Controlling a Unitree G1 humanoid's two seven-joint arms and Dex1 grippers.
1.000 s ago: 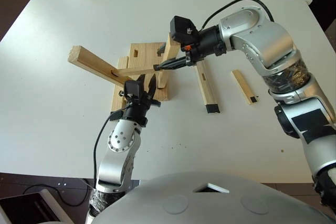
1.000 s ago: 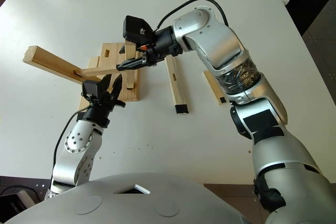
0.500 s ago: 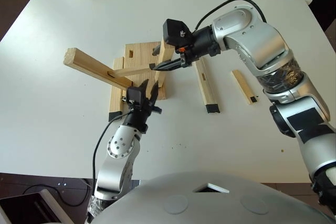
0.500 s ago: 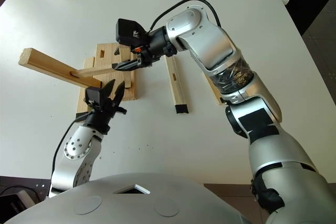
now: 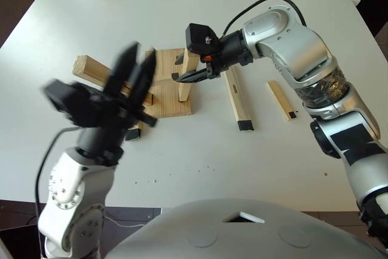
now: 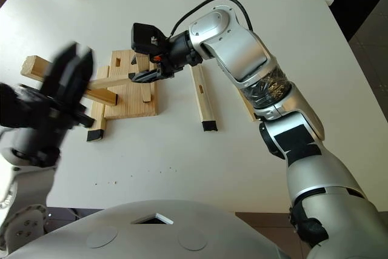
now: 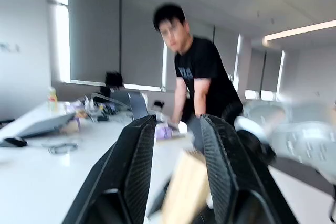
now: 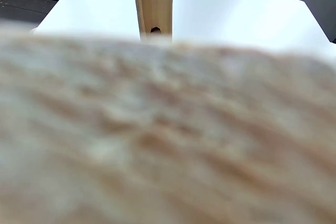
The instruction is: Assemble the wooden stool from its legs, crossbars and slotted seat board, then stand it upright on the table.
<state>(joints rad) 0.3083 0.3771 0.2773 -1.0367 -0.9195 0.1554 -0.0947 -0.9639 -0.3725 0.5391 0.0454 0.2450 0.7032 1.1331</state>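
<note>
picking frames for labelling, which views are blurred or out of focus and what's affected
Left eye view: the left gripper is motion-smeared, while the right gripper, shut on the upright leg, and the seat board are crisp. Left wrist view: its fingers are fairly sharp, the room behind soft. Right wrist view: wood against the lens is an out-of-focus mass; a wooden piece beyond is sharper.

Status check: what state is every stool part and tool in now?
Left tool: open, empty, raised.
Right tool: shut on upright wooden leg.
Slotted wooden seat board: flat on table.
Upright wooden leg: standing on the board.
Slanted wooden leg: tilted across board's left edge.
Black-tipped wooden leg: flat beside board.
Long loose wooden leg: flat on table.
Short loose wooden crossbar: flat on table.
</note>
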